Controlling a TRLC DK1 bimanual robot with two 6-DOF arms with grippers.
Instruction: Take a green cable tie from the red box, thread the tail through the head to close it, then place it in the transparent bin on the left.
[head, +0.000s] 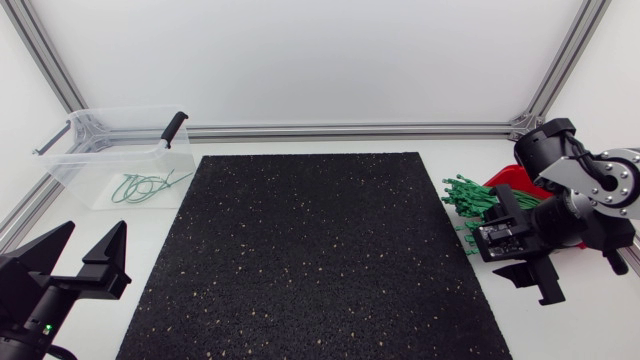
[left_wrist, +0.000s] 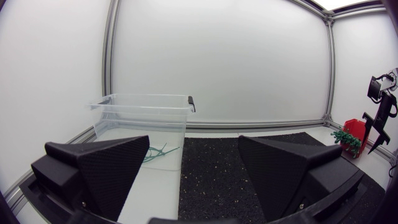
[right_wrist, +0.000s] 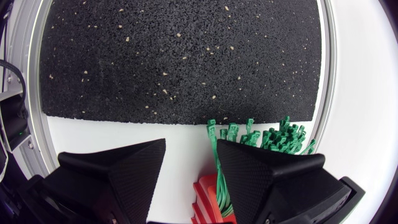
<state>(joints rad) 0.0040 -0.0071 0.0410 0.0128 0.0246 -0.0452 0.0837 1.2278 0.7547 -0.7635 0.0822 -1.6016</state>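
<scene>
The green cable ties (head: 470, 198) lie in a loose bundle just off the right edge of the black mat (head: 310, 250). Their heads fan toward the mat and their tails run back into the red box (head: 512, 178), so their long axis points roughly across the mat's edge.

The right gripper (head: 533, 280) hangs beside that same edge, a little nearer the front of the mat than the bundle. Its two fingers are spread wide with nothing between them. From the right wrist, most of the ties (right_wrist: 273, 138) fan out ahead of one finger, and a few strands trail under the gap toward the box (right_wrist: 208, 193). The gripper (right_wrist: 191, 155) looks down at them from above. This arm is plainly the nearer one, and I judge it needs to shift over the heads before it drops.

The left gripper (head: 95, 235) sits off the mat's left front corner, fingers apart and empty. It is well apart from the ties, and the clear bin (head: 70, 175) lies beyond the mat's left rear corner.
</scene>
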